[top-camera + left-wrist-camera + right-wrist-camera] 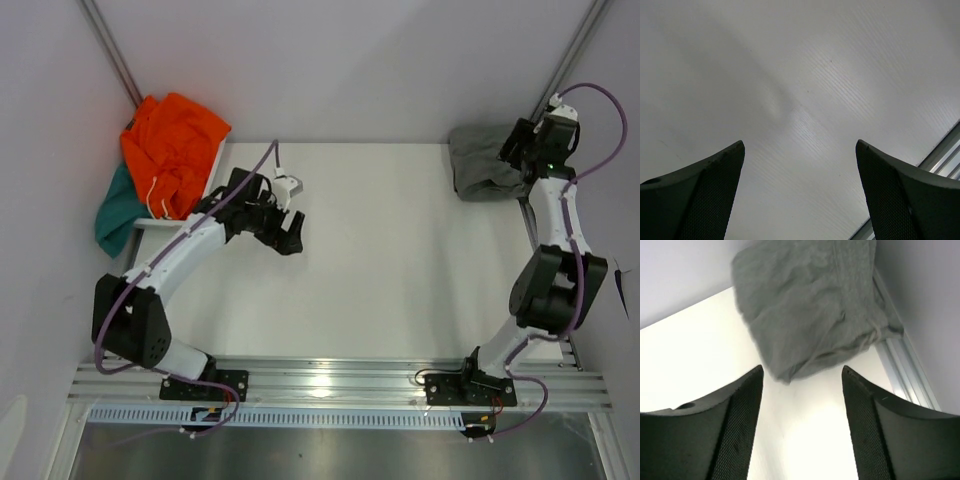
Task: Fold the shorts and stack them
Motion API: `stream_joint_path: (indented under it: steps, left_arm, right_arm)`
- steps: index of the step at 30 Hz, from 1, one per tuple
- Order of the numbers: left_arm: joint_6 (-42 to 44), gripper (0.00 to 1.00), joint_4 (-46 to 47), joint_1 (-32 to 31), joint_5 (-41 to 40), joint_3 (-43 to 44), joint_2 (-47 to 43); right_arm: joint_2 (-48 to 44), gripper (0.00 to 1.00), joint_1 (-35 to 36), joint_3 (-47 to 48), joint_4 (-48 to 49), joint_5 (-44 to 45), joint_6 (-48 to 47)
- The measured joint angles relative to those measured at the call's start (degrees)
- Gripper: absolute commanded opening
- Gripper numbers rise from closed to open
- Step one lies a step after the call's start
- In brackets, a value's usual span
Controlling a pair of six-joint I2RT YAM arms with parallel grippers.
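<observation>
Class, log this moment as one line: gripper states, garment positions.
left gripper: open, empty | right gripper: open, empty, near soft grey cloth shorts, far-right corner | orange cloth garment and teal cloth garment: far-left

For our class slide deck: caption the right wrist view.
Open right gripper above the table, facing bundled grey shorts at its edge.

Left tool [800, 143] agape; right tool [802, 368] parted

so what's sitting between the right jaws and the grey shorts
Nothing. In the right wrist view only a strip of bare white table lies between the open right jaws and the near edge of the grey shorts.
</observation>
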Motion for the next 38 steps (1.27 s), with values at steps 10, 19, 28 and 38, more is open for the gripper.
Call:
stream_joint_path:
  steps: [10, 19, 28, 38]
  left_arm:
    - [-1.2, 0.92, 10.6, 7.5, -3.4, -10.4, -24.1]
    - [-1.4, 0.91, 26.1, 9.5, -9.8, -30.3, -49.3]
    - [-2.4, 0.99, 43.1, 10.2, -16.8, -54.5, -54.6]
    - [-6.4, 0.99, 48.8, 10.3, -23.8, -57.4, -61.2]
  right_arm:
    - [-35.8, 0.92, 5.6, -33.2, 14.6, -9.0, 4.1]
    - [-56.7, 0.95, 11.5, -60.0, 23.3, -9.6, 8.0]
    - [-66.7, 0.96, 14.2, -70.2, 25.3, -5.8, 10.4]
    - [-67.0, 0.95, 14.3, -70.3, 27.0, -4.4, 10.8]
